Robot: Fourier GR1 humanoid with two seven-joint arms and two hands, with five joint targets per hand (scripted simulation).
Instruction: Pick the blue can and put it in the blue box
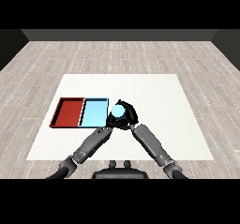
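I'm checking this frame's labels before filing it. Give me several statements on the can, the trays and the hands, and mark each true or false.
1. The blue can lies inside the red tray. False: it is at the light blue tray's right edge, in the right hand.
2. The red tray lies left of the light blue tray. True.
3. The right hand curls round the can. True.
4. The left hand rests in the red tray. False: it is beside the can.
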